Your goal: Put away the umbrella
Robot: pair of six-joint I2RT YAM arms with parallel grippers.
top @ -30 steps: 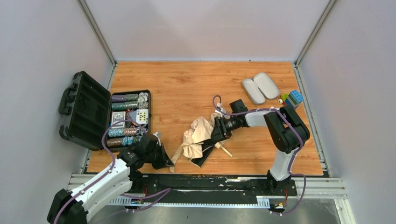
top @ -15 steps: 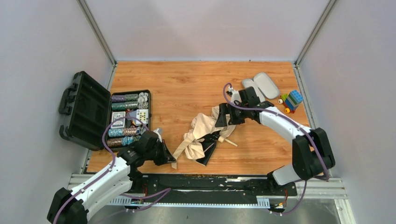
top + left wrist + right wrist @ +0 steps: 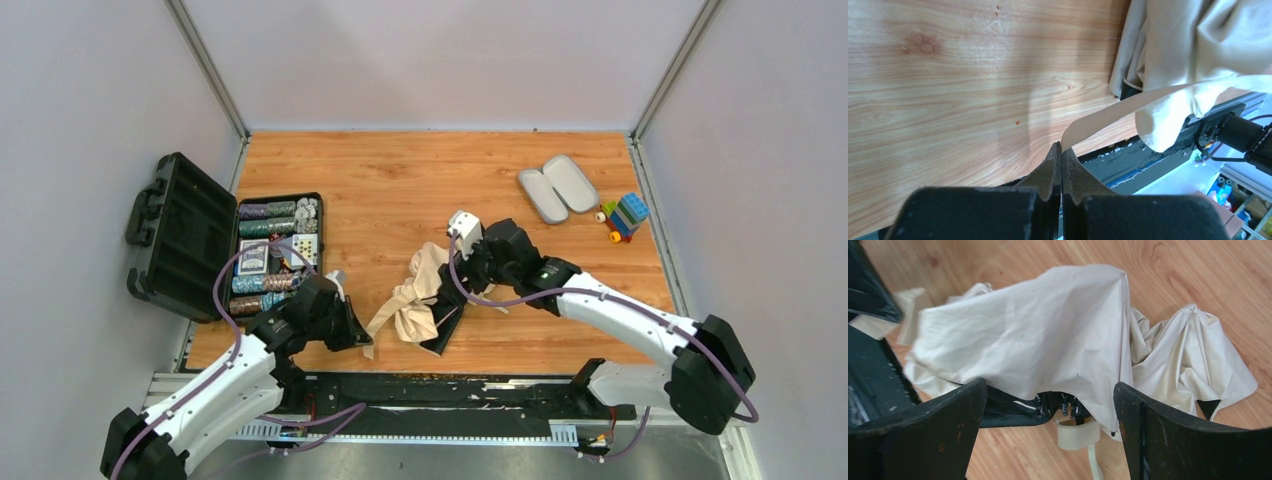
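Observation:
The umbrella (image 3: 412, 300) lies crumpled and half open on the wooden table, beige fabric over black ribs. My left gripper (image 3: 357, 337) sits at its near-left corner. In the left wrist view the gripper (image 3: 1061, 146) is shut on the umbrella's strap tab (image 3: 1103, 120), which curves up to the fabric (image 3: 1198, 40). My right gripper (image 3: 463, 268) hovers over the umbrella's right side. In the right wrist view it (image 3: 1049, 386) stands wide open above the fabric (image 3: 1048, 325), holding nothing. A pale loop (image 3: 1075, 436) and black rib ends show under the fabric edge.
An open black case (image 3: 180, 235) with poker chips and cards (image 3: 275, 250) stands at the left. A lilac-grey hard case (image 3: 558, 187), opened in two halves, and a toy of coloured blocks (image 3: 625, 213) lie at the back right. A black rail (image 3: 480, 390) runs along the near edge.
The right gripper opened and let go near the umbrella's handle, lifted towards the back, then swung back over the umbrella. The fabric shifted a little. The left gripper has held the strap throughout.

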